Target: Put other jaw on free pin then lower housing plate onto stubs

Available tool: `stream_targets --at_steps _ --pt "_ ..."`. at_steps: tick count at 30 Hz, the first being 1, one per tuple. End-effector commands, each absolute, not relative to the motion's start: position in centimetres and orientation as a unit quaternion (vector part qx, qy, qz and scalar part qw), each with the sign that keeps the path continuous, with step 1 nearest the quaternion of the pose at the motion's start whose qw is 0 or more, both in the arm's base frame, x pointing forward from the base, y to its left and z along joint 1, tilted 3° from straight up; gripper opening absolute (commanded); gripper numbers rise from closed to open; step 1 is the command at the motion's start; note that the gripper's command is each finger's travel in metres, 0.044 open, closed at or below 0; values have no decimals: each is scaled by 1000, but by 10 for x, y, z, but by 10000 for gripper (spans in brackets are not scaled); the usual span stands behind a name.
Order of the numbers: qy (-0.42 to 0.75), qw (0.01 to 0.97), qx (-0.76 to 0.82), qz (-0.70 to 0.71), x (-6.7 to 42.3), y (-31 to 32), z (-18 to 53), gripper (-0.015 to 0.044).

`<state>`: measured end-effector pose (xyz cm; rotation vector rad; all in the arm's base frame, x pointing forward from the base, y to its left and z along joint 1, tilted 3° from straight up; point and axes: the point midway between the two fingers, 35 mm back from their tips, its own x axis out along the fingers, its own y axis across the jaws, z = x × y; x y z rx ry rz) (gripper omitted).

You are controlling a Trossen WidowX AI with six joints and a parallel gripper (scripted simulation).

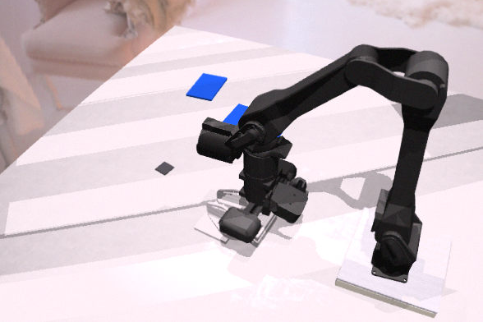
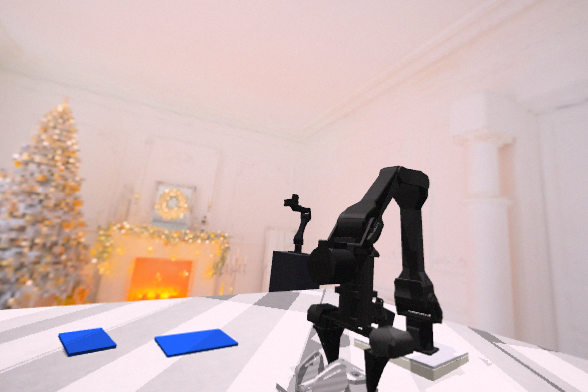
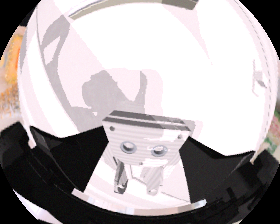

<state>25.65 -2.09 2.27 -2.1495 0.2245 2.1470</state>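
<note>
My gripper (image 2: 352,374) (image 3: 145,156) points down, its black fingers on two opposite sides of the pale housing plate (image 3: 144,142), shut on it. The plate shows two ringed round holes and lies over the rear of the mechanism; whether it sits level on the stubs cannot be told. Two grey jaws, one jaw (image 1: 230,194) (image 3: 121,176) and another jaw (image 1: 214,208) (image 3: 154,179), stick out from under it, side by side and roughly parallel. The pale base (image 1: 209,230) lies flat on the table below them. The pins and gear teeth are hidden by the plate and the hand.
A blue panel (image 1: 207,86) (image 2: 87,341) and another blue panel (image 1: 236,114) (image 2: 196,343) lie beyond the arm. A small dark square (image 1: 164,168) lies left of the mechanism. The arm's mounting board (image 1: 353,273) is at the right. Another arm (image 2: 303,222) stands in the background.
</note>
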Motion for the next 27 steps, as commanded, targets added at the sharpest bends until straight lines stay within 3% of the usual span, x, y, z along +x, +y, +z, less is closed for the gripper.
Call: stream_targets --at_steps 1,19,22,27 --pt "72 46 -706 703 258 -21 20 351" --pt "72 46 -706 703 258 -21 20 351" --pt "74 48 -705 704 256 -21 23 430" --pt "74 48 -705 704 256 -21 23 440"
